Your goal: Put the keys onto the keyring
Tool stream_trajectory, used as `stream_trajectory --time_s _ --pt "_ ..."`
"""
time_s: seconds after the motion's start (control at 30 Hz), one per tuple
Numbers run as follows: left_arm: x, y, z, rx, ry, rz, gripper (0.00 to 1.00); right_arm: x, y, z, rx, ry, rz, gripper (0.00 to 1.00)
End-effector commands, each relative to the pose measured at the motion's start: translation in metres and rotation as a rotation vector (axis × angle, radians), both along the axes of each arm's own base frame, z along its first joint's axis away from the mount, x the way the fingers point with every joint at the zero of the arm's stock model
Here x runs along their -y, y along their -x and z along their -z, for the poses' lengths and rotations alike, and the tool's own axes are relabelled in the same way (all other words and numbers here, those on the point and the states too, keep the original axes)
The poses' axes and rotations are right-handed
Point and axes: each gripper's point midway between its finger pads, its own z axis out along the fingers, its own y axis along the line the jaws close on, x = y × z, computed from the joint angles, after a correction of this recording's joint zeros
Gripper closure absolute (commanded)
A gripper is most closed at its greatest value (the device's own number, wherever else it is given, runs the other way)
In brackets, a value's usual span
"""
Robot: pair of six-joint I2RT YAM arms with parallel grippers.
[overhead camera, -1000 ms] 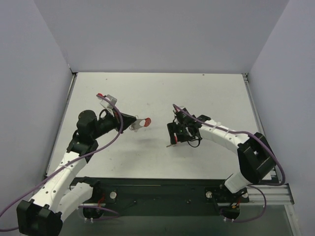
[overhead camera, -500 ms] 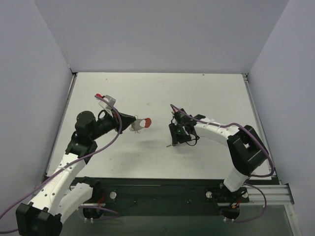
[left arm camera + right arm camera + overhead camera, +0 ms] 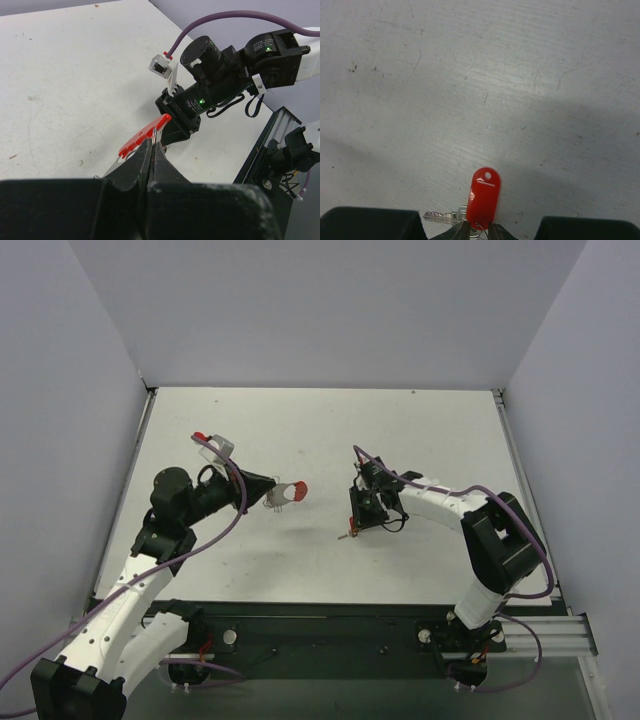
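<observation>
Well, we see the left fingers [image 3: 141, 161] clenched on the keyring [image 3: 145, 135]. They pinch its grey end, so the red part juts out well past the tips with a bit of silvery chain showing beneath. It is carried above the worktop [image 3: 75, 75], left of the middle in the top view.

The right fingers [image 3: 461, 232] are still part open, closing on the key [image 3: 484, 195]. They are around the near end of its red head, and the silver blade pokes out sideways just beside them. The key sits low over the worktop, right of centre and well apart from the keyring. We cannot tell whether it touches the surface.

We judge both pieces to be very light. The key is stiff, but its smooth plastic head may swivel in so small a pinch, so a hold on the head that leaves the pierced far end free suits it. The chain is probably limp and will sag and swing, so we would keep the grip on the grey end and let the chain hang clear for threading.
</observation>
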Motion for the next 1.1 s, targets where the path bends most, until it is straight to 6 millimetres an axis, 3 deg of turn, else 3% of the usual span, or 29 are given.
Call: stream_trajectory --time_s 0.0,0.3,0.6,0.73,1.07 --pt "-0.001 0.001 -0.028 0.083 0.018 0.006 1.00 0.000 0.008 0.002 -0.032 -0.018 0.009 0.77" --pt "-0.001 0.002 -0.025 0.078 0.015 0.008 1.00 0.010 0.008 0.002 -0.024 -0.004 0.030 0.77" --pt "-0.001 0.001 -0.024 0.079 0.006 0.005 1.00 0.001 0.012 0.004 -0.051 -0.037 0.001 0.78" --pt "-0.002 0.001 -0.023 0.080 0.002 0.004 1.00 -0.007 0.014 0.003 -0.065 -0.070 -0.005 0.91" --pt "-0.003 0.002 -0.023 0.080 -0.002 0.001 1.00 -0.013 0.014 0.002 -0.066 -0.101 0.004 1.00"
